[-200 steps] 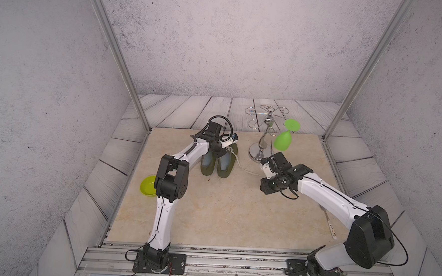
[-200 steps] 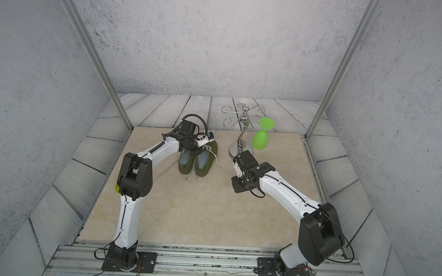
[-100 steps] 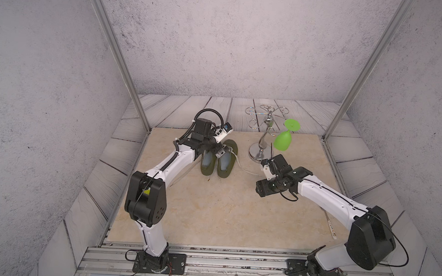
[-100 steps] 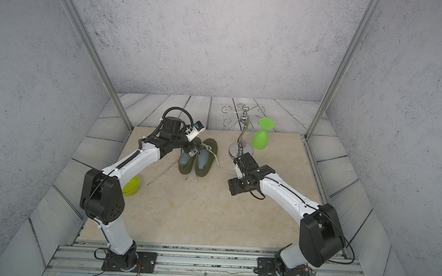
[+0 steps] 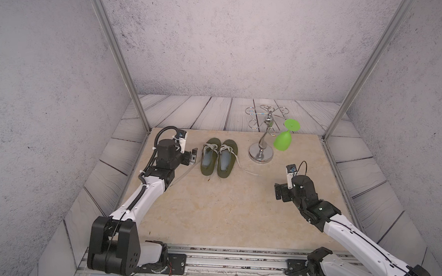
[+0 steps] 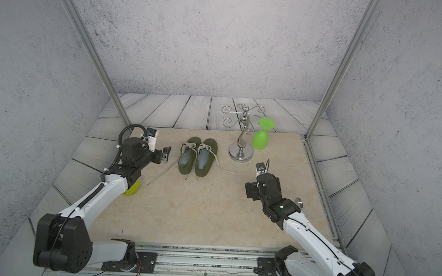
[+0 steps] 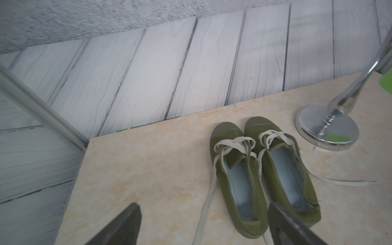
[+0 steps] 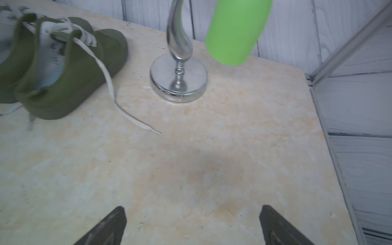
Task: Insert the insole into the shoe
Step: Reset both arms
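Over the table [image 5: 211,208], in both top views, my left claw [image 5: 191,158] hangs spread and empty just beside the pair of olive shoes [image 5: 217,159]. My right claw [image 5: 278,192] hovers equally spread and empty, well apart from them and nearer the front. A chrome stand [image 5: 260,153] with a green glass [image 5: 282,141] hung upside down on it sits beside the shoes. A green bowl [image 6: 131,189] peeks from under my left arm [image 6: 94,199] in a top view.

From my left wrist, my fingers [image 7: 125,224] frame the heel end of the pair. A pale blue insole [image 7: 240,186] lies flat inside each shoe, under the loose laces [image 7: 233,142]. I judge the insertion done, which is why neither claw grips anything.

From my right wrist, the fingers frame only bare table. The nearer shoe shows a pale lining, and one lace trails toward the stand's base.
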You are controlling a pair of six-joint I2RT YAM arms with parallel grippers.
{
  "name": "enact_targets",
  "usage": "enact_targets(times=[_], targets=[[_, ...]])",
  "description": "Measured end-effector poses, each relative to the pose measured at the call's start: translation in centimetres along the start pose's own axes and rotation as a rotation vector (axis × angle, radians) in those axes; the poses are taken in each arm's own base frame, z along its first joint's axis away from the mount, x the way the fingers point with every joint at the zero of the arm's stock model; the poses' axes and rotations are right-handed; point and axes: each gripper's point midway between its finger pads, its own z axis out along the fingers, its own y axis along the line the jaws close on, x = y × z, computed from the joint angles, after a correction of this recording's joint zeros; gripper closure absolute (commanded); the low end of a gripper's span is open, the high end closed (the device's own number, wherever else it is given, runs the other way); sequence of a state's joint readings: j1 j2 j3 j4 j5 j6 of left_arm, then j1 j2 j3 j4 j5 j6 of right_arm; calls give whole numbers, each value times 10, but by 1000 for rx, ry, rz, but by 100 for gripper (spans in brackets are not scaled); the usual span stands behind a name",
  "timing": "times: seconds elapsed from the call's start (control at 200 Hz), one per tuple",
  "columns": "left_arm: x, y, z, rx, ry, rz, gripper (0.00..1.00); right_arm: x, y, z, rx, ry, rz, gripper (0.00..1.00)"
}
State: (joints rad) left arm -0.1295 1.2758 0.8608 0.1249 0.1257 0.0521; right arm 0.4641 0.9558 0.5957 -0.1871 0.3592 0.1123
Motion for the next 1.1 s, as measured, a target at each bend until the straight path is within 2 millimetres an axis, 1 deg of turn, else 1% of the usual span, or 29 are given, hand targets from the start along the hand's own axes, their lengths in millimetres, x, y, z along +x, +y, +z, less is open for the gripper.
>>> enact_targets(times=[0.055, 0.145, 0.225, 0.3, 0.385, 0.49, 0.591, 0.701, 0.786, 0.866, 0.961, 1.101], targets=[[15, 5, -5, -22, 13, -23, 4, 2, -17, 5, 61, -12, 18, 1], [51, 10, -12, -61, 66, -55, 4, -2, -41, 10, 140, -54, 40, 1], [80, 16, -22, -108, 102, -80, 4, -6, -57, 12, 189, -94, 62, 1], [97, 24, -33, -163, 106, -97, 4, -8, -68, 16, 221, -120, 89, 1], [105, 34, -42, -223, 81, -111, 4, -11, -76, 24, 252, -142, 115, 1], [105, 42, -40, -268, 62, -125, 4, -7, -83, 37, 279, -145, 129, 1], [110, 46, -28, -283, 69, -124, 4, 1, -90, 47, 302, -146, 144, 1], [126, 46, -8, -271, 98, -105, 4, 13, -99, 57, 322, -148, 170, 1], [139, 44, 3, -256, 125, -77, 4, 19, -107, 64, 339, -150, 197, 1], [144, 43, 9, -245, 134, -55, 4, 24, -110, 70, 345, -157, 213, 1], [144, 48, 15, -267, 116, -49, 4, 29, -113, 77, 353, -169, 222, 1], [150, 54, 20, -284, 119, -52, 4, 34, -114, 87, 353, -165, 225, 1]])
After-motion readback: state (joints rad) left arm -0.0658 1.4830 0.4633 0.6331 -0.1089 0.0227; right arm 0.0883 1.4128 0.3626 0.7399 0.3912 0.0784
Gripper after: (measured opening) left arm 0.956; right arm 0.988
